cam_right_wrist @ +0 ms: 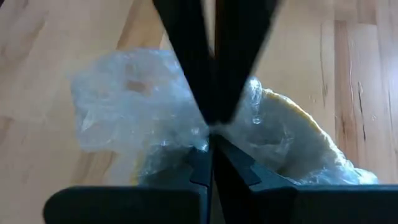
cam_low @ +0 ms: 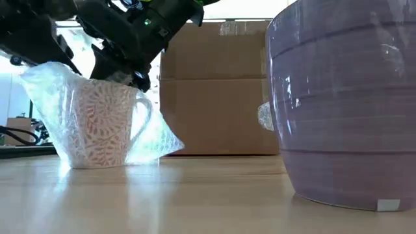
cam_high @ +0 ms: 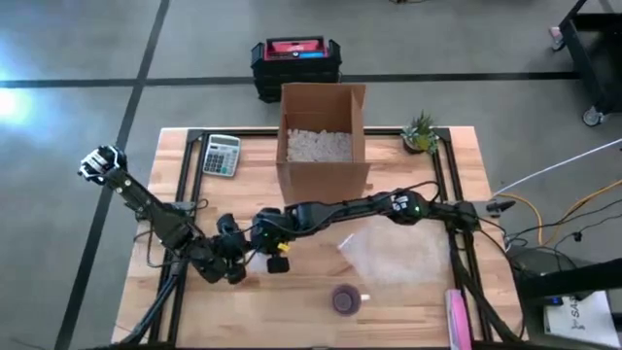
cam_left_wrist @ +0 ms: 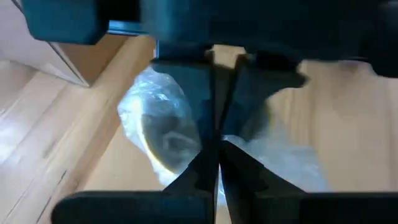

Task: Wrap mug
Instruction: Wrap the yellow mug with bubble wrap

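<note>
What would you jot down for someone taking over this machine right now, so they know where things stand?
Left gripper: jaws shut on the bubble wrap, over the mug.
Right gripper: jaws shut on the same wrap, meeting the left one above the mug.
Patterned mug: upright on the table, wrap draped around it, handle still exposed.
Another bubble wrap sheet lies flat; a purple cup stands unwrapped near the front edge; the cardboard box with filler is at the back.
Done: wrap gathered over the mug. Left: close it fully.
</note>
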`<state>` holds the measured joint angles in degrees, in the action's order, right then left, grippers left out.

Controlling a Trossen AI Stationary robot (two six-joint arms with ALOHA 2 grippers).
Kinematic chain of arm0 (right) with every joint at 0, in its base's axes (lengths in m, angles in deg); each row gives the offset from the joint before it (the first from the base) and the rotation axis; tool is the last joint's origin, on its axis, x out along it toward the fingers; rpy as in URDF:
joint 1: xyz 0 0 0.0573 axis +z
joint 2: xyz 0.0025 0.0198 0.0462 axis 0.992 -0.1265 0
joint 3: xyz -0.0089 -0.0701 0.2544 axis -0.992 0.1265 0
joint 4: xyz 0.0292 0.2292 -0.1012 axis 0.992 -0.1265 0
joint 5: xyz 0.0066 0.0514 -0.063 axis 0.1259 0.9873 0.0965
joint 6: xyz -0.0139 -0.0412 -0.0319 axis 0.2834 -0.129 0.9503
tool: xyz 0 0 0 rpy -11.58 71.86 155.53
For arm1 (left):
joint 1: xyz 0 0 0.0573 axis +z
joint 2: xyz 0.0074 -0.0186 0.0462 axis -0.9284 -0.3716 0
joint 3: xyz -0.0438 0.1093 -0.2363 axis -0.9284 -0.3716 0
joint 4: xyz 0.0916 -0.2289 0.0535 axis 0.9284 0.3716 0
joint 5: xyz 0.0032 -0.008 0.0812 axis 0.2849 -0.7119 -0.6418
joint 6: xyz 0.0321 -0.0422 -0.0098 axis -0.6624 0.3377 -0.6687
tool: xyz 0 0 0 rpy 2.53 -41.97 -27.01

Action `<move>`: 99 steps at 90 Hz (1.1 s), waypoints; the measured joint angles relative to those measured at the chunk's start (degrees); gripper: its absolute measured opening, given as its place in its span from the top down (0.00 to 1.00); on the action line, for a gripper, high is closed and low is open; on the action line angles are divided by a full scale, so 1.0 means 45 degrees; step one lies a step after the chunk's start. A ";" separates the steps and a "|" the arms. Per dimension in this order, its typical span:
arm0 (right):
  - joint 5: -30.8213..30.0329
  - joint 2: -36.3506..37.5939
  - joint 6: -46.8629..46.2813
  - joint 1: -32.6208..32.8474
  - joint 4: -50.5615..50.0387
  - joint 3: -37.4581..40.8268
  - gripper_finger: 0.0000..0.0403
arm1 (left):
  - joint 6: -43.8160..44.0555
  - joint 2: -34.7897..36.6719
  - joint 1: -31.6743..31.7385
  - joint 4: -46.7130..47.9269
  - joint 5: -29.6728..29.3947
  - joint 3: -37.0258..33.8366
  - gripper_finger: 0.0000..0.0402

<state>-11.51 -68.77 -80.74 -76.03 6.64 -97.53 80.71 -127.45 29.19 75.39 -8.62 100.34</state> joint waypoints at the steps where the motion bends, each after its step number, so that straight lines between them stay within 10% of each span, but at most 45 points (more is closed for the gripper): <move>1: -0.0002 0.0017 -0.0020 0.0000 0.0003 -0.0003 1.00 | -0.0031 0.0000 0.0048 -0.0100 0.0003 -0.0063 1.00; 50: -0.1432 0.1830 0.0690 -0.0383 -0.3524 0.0001 1.00 | -0.0189 -0.0005 0.0388 -0.1191 0.0330 -0.0710 1.00; 99: -0.1374 0.0199 0.0537 0.0039 -0.1560 -0.0081 1.00 | -0.0358 0.1126 0.0492 -0.1249 0.0321 -0.0704 1.00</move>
<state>-17.70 -67.87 -78.33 -75.86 -0.38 -97.90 79.10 -122.38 31.40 69.76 -7.18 97.18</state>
